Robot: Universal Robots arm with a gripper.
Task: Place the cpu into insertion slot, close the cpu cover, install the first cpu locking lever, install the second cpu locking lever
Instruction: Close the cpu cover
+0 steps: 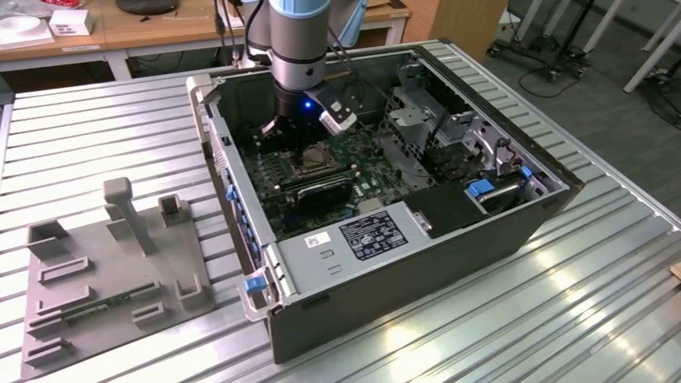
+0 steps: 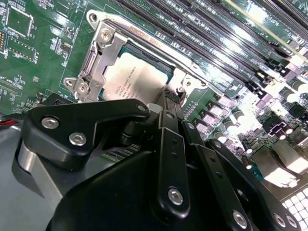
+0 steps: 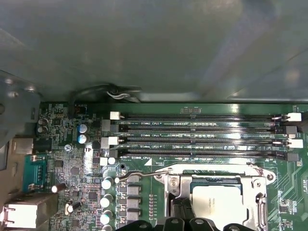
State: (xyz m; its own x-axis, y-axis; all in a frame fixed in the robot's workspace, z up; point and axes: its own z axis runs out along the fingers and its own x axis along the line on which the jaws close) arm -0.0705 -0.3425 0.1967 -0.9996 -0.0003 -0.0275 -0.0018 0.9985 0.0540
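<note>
We see the cpu (image 3: pixel 219 202) lying in the insertion slot (image 3: pixel 215 181), with the cpu cover (image 3: pixel 174 190) down around it and the grey face showing through the window. The hand (image 3: pixel 182 211) is close over the cover's edge. A thin wire lever (image 3: pixel 139 175) reaches from the slot toward a row of capacitors (image 3: pixel 106 199). Four memory slots (image 3: pixel 197 137) run between the cover and the grey case wall (image 3: pixel 154 43).

Ribbed aluminium table (image 1: pixel 596 303) catching overhead glare, wooden desks (image 1: pixel 159 32) behind, grey floor (image 1: pixel 607 88) with wheeled stand bases (image 1: pixel 543 56) at the exterior view's right.
</note>
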